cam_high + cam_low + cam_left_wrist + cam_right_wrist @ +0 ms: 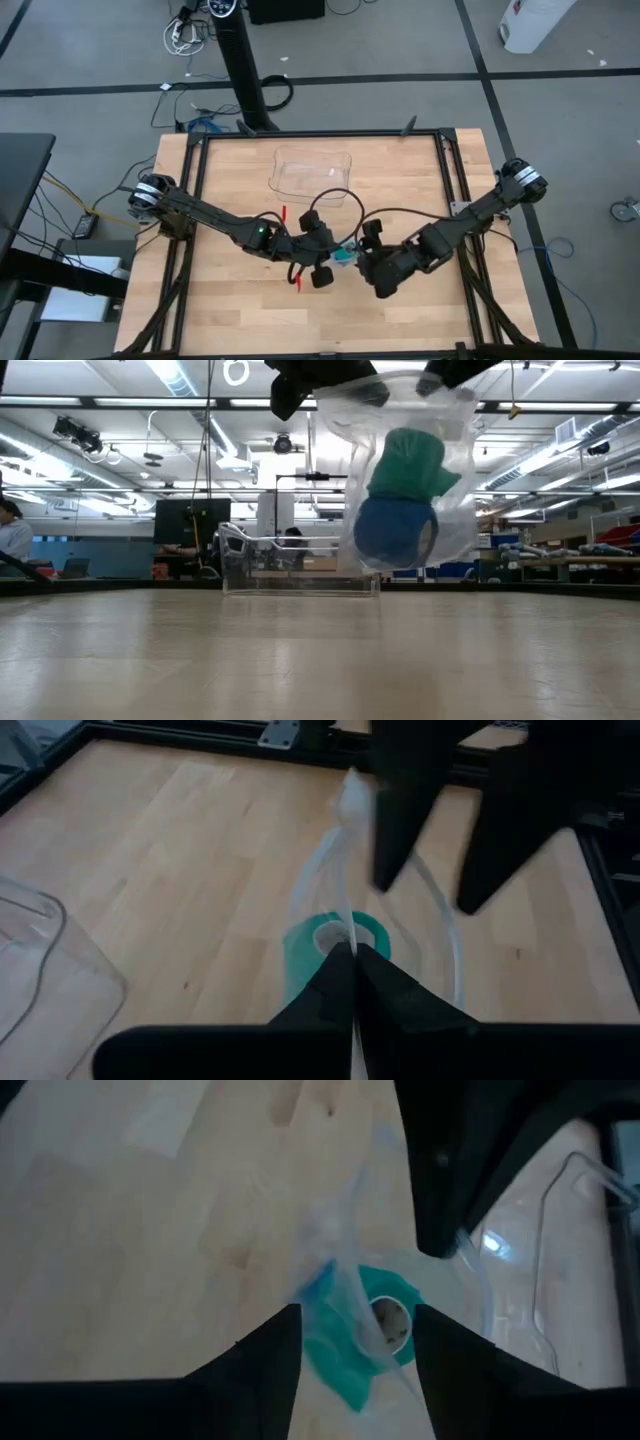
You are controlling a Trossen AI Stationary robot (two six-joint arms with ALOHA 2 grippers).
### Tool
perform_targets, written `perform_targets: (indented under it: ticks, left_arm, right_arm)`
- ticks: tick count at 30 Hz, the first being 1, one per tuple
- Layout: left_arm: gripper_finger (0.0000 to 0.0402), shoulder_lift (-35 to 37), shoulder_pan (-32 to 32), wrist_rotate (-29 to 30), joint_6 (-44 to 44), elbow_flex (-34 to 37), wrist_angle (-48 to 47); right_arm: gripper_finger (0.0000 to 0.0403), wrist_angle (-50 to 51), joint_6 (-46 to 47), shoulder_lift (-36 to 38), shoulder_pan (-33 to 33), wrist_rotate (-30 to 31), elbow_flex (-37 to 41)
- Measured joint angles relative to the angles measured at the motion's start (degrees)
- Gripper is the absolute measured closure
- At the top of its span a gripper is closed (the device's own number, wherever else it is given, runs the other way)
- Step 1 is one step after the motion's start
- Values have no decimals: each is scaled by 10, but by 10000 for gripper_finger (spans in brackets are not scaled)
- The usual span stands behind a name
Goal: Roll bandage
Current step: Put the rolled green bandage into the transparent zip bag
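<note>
The bandage [408, 465], a teal-green stubby roll, sits inside a clear plastic bag [452, 510] above a blue roll [392, 532]. The bag hangs over the middle of the table. My left gripper [352, 955] comes in from the table's left and is shut on the bag's top; in the high view it [335, 255] meets the teal roll [345, 258]. My right gripper [355, 1312] comes from the table's right and is open, with one finger on either side of the bag and the roll [350, 1342]. My left gripper pinches the bag's upper edge [345, 918] between its two fingers, slanting down from the table's left. The bag hangs below the fingers, clear of the table, with both rolls in its bottom. Whether my right gripper's fingers [270, 1355] touch the bag, I cannot tell.
A clear plastic tray [285, 157] stands on the table beyond the grippers, toward the far edge; it also shows behind the bag in the low view [300, 570]. Bare wooden table lies below and in front of the bag. A black frame [450, 180] borders the table.
</note>
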State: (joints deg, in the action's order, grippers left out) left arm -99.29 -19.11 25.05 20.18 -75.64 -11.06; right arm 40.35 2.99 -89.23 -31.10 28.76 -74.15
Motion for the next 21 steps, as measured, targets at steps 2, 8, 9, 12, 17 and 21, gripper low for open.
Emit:
perform_targets:
  ticks: [2,8,9,12,17,21]
  left_arm:
    - [392,0,0,-3,0,0,-1]
    - [392,0,0,-22,-3,0,-13]
    - [392,0,0,-22,-6,0,-15]
    - [392,0,0,-16,-24,0,-10]
    - [392,18,8,-16,-37,0,-12]
    - [392,41,15,-21,-41,0,-20]
  right_arm:
    - [238,-1,-12,-6,8,-11,0]
    - [338,9,-31,-7,25,-46,0]
    - [365,9,-33,-7,29,-63,0]
    - [392,9,-30,-6,42,-107,0]
    - [401,46,-13,-2,47,-64,-21]
    - [402,46,-29,0,46,-91,-55]
